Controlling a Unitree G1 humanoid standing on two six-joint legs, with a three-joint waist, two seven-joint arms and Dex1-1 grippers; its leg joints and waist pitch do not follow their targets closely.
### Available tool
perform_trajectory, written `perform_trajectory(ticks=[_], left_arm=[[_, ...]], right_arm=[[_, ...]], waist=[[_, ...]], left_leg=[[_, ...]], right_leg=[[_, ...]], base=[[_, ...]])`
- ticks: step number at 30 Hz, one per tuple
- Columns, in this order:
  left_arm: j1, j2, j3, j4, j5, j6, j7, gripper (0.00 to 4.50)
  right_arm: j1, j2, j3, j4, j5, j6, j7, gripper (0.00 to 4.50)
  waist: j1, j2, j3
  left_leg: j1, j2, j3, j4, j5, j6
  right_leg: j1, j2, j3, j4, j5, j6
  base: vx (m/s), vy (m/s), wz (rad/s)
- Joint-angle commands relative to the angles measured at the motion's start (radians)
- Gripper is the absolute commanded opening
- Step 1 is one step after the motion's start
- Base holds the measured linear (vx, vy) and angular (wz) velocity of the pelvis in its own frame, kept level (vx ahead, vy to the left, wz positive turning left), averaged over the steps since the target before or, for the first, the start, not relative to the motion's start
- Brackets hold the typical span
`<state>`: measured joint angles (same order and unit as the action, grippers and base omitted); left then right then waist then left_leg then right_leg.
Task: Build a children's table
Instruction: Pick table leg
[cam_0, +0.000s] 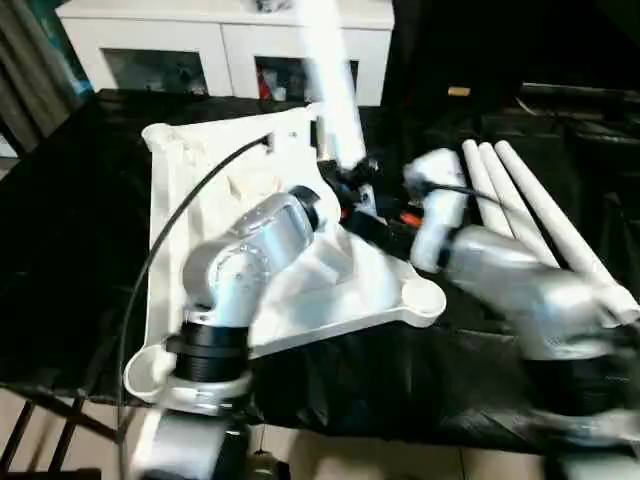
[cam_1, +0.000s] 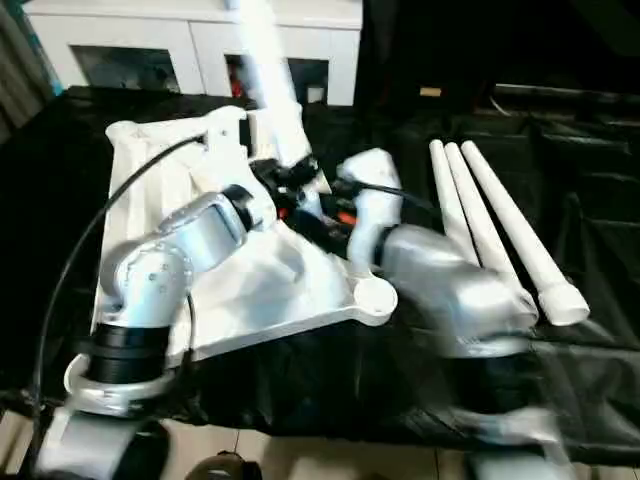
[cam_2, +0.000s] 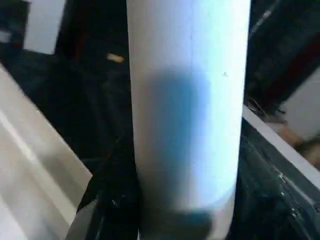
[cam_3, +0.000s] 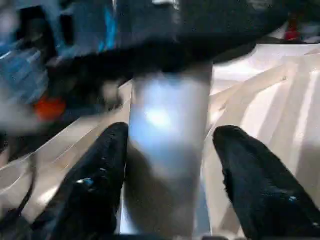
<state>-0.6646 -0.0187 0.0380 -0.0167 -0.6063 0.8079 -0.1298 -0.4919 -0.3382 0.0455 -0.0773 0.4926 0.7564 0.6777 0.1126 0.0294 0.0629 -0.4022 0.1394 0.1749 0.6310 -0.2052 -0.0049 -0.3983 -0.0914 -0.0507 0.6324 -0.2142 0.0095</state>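
Observation:
The children's table top lies upside down, ribs up, on a black-covered bench. One white leg is held upright in the air over it. My left gripper reaches in from the left and is shut on this leg low down; in the left wrist view the leg runs between its black fingers. My right gripper comes from the right, just below it. In the right wrist view its fingers stand on either side of the leg's base, slightly apart from it.
Three loose white legs lie side by side on the black cover to the right. A white glass-doored cabinet stands behind the bench. A black cable loops over my left forearm. The bench's near edge drops to pale floor.

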Motion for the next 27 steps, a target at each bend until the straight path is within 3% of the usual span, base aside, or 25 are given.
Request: perform_trajectory(ticks=[1,5,7,10,11,19,27], left_arm=[[0.008,0.033,-0.005,-0.060,-0.069,0.023,-0.100,1.85],[0.021,0.060,-0.005,-0.093,-0.118,0.039,-0.234,1.85],[0.028,0.087,-0.011,-0.126,-0.193,0.068,-0.350,1.85],[0.033,0.106,-0.033,-0.150,-0.219,0.069,-0.412,1.85],[0.034,0.109,-0.036,-0.155,-0.225,0.074,-0.421,1.84],[0.032,0.135,-0.046,-0.169,-0.255,0.085,-0.501,1.84],[0.036,0.149,-0.040,-0.161,-0.263,0.078,-0.521,1.84]], right_arm=[[0.013,-0.045,-0.008,-0.007,0.033,0.009,0.091,3.29],[0.007,-0.087,-0.001,-0.007,0.073,0.039,0.185,3.41],[0.005,-0.127,0.020,-0.010,0.116,0.062,0.288,3.42],[0.004,-0.154,0.040,-0.006,0.134,0.072,0.348,3.42],[0.004,-0.158,0.044,-0.006,0.136,0.073,0.357,3.15],[0.001,-0.205,0.088,0.004,0.154,0.088,0.463,2.53],[0.011,-0.183,0.090,-0.002,0.121,0.053,0.411,1.92]], waist=[[0.003,-0.009,-0.080],[0.004,-0.011,-0.080],[0.007,-0.011,-0.079],[0.008,-0.012,-0.077],[0.006,-0.012,-0.076],[0.007,-0.015,-0.075],[0.006,-0.010,-0.076]], left_leg=[[0.020,0.076,-0.034,-0.069,-0.011,0.056],[0.024,0.078,-0.030,-0.066,-0.001,0.077],[0.023,0.079,-0.030,-0.067,-0.005,0.081],[0.024,0.082,-0.031,-0.070,-0.028,0.076],[0.024,0.082,-0.031,-0.070,-0.030,0.074],[0.024,0.082,-0.031,-0.073,-0.066,0.046],[0.023,0.080,-0.032,-0.075,-0.084,0.028]], right_leg=[[0.065,-0.068,0.042,-0.052,0.102,-0.273],[0.058,-0.067,0.041,-0.052,0.078,-0.302],[0.060,-0.068,0.041,-0.051,0.061,-0.308],[0.059,-0.069,0.040,-0.053,0.024,-0.306],[0.056,-0.068,0.041,-0.055,0.016,-0.303],[0.056,-0.071,0.042,-0.062,-0.053,-0.280],[0.053,-0.068,0.042,-0.064,-0.071,-0.269]], base=[[0.000,0.000,0.00],[0.000,0.000,0.00],[0.000,0.000,0.00],[0.000,0.000,0.00],[0.000,0.000,0.00],[0.000,0.000,0.00],[0.000,0.000,0.00]])
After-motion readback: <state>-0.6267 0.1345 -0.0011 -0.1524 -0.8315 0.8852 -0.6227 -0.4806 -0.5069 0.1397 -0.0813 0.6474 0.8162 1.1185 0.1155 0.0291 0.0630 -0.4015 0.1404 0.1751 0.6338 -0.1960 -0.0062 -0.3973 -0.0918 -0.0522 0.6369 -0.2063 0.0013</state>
